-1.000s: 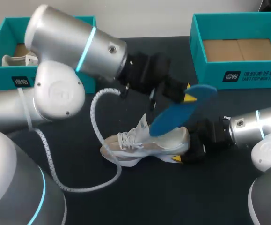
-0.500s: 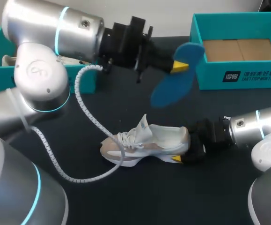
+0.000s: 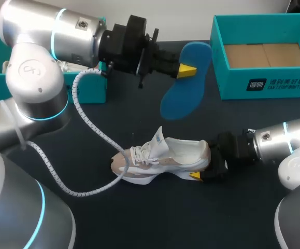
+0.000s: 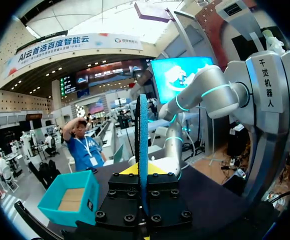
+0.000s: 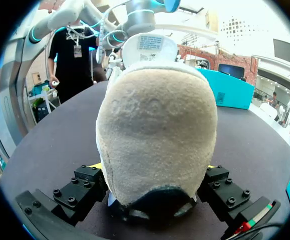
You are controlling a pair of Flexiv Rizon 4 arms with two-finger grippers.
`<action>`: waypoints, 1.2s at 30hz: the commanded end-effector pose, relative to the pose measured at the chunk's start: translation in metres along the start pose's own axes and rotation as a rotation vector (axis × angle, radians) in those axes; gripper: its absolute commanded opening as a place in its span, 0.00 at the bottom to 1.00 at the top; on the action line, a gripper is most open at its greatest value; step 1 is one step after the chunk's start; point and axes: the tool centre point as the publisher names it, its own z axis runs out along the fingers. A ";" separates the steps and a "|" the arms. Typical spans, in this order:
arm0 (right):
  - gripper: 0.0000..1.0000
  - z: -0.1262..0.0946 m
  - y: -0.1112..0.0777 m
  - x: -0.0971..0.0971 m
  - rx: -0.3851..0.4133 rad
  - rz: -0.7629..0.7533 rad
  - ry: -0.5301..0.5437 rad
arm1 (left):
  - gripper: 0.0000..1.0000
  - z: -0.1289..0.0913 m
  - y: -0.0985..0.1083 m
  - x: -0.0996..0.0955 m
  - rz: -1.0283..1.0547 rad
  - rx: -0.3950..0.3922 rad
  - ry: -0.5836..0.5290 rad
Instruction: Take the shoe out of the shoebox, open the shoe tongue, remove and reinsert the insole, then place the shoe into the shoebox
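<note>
Since the left gripper (image 3: pixel 187 70) has the blue insole (image 3: pixel 186 88) clamped up in the air, removal's done imo. Right gripper (image 3: pixel 208 162) pinches the sneaker (image 3: pixel 160 158) by its heel on the table (image 3: pixel 139 218); next: aim toe-first & reinsert.

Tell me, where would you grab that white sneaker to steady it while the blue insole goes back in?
By the heel, coming from behind, one finger on each side, as the right gripper does. The sneaker stands on its sole, opening upward, so that leaves the opening and raised tongue free for the insole in the left gripper.
</note>
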 end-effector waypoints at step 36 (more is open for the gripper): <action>0.00 0.003 -0.001 0.001 0.003 -0.001 -0.002 | 0.00 -0.017 -0.075 0.047 -0.943 0.226 -0.149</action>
